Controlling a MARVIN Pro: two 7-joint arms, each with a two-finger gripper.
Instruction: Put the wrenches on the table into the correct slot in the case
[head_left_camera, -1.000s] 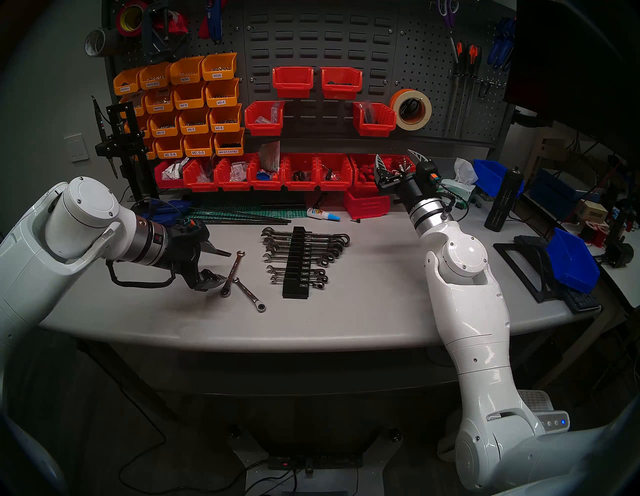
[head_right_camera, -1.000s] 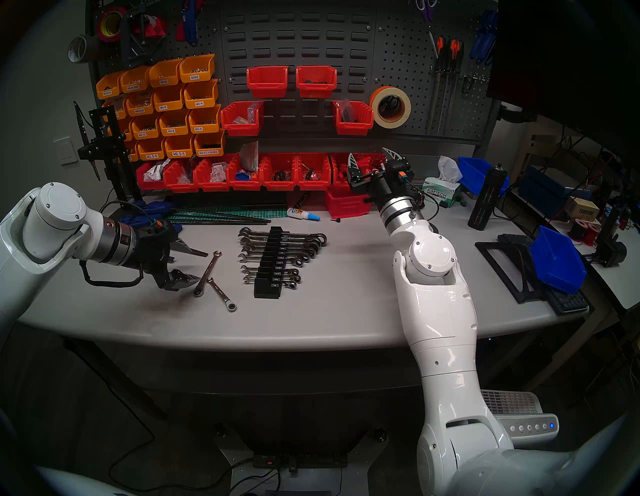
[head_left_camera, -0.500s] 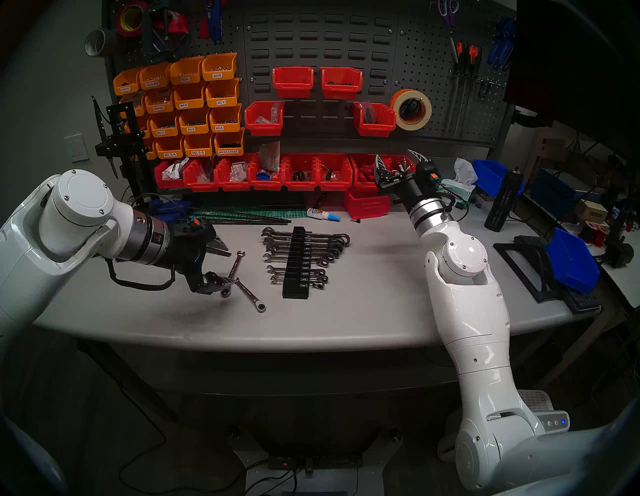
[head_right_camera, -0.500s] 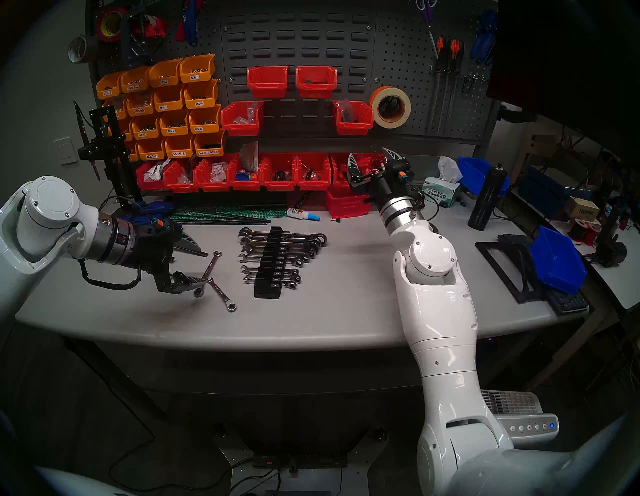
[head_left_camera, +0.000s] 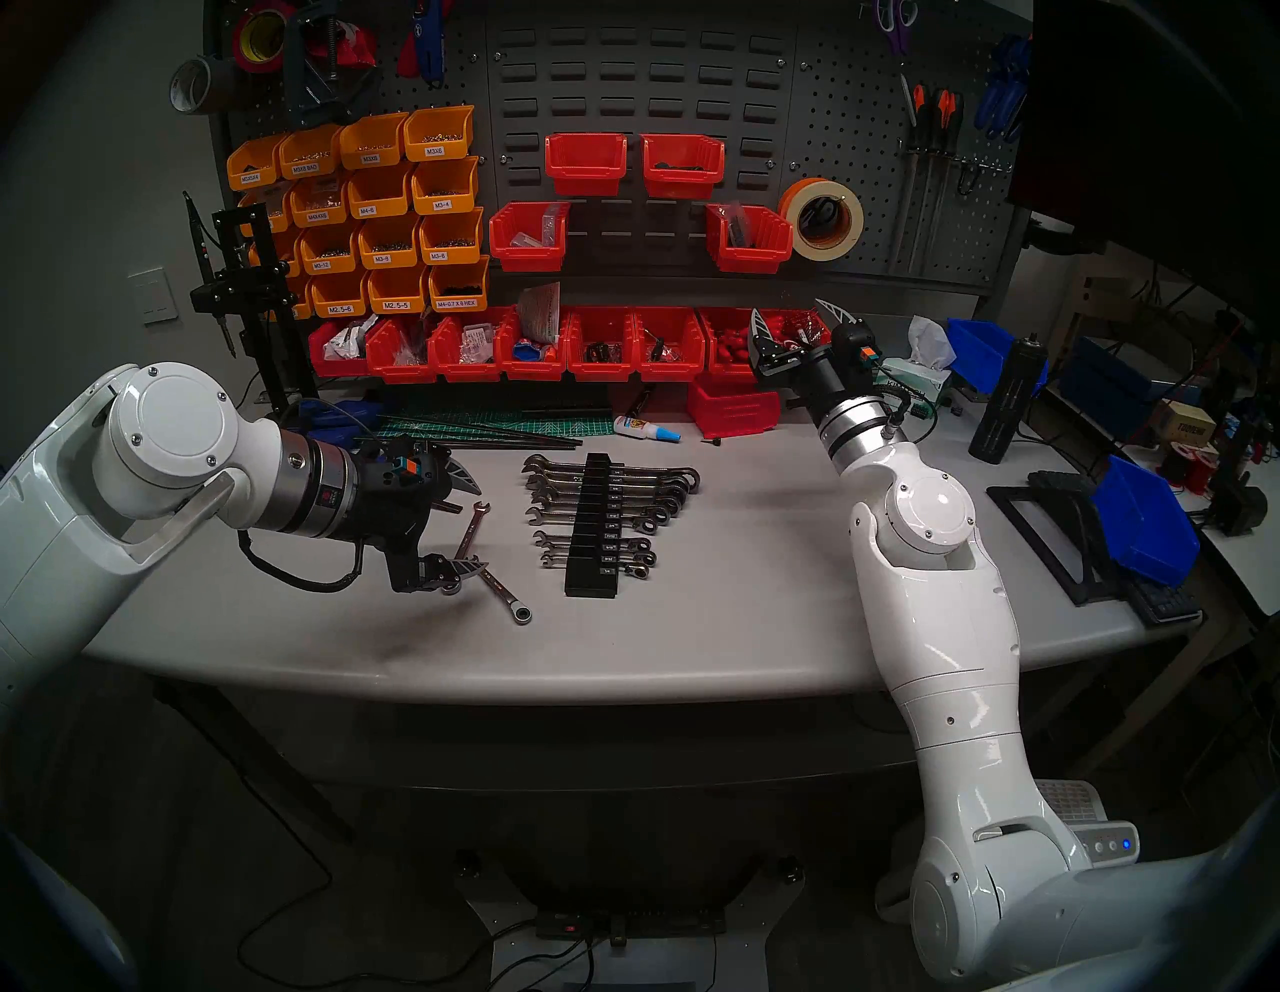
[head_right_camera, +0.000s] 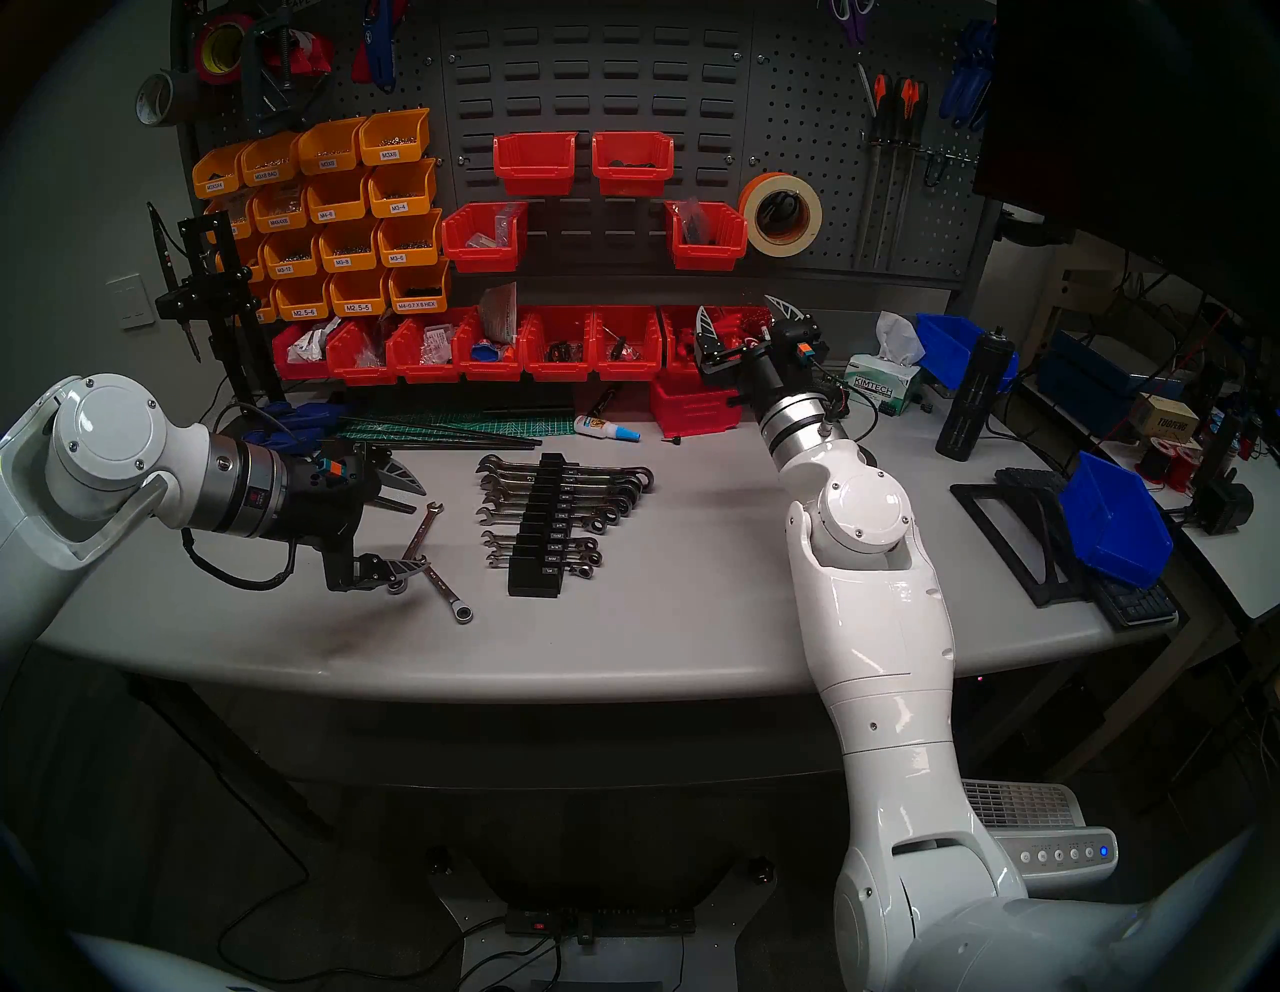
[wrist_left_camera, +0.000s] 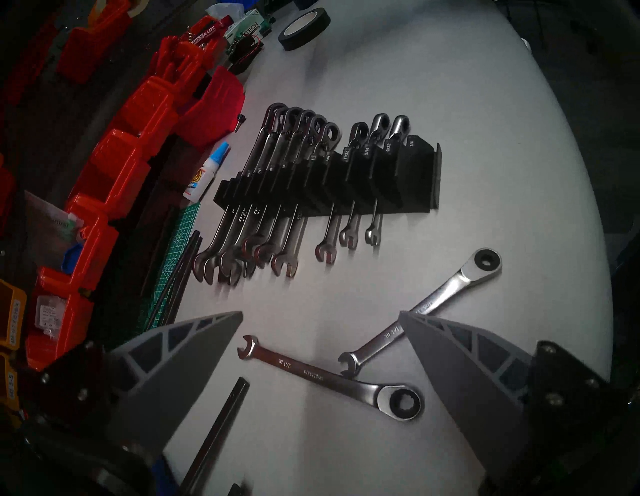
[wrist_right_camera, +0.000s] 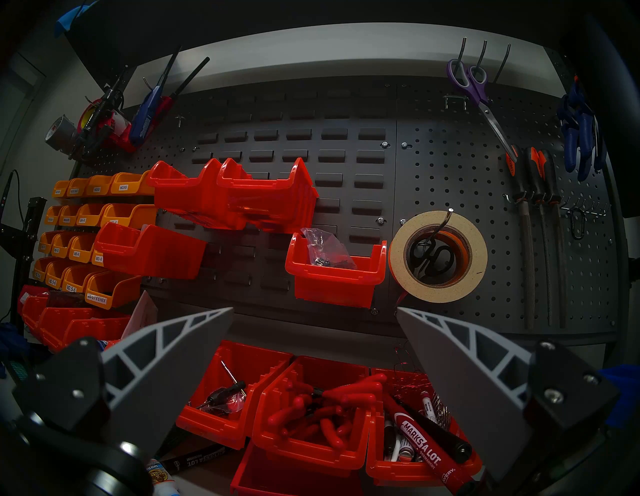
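Meanwhile the left gripper (head_left_camera: 463, 530) has rolled and slid toward the two loose wrenches, its jaws wide and empty, straddling the longer wrench (wrist_left_camera: 325, 374); I judge a grasp is next. Both lie on the bench (head_left_camera: 727, 623) beside the rack (head_left_camera: 592, 533), the shorter wrench (wrist_left_camera: 420, 311) touching the longer. Eight wrenches already sit in the rack, with two slots apparently empty; the right gripper (head_left_camera: 796, 322) waits raised, jaws wide, empty.
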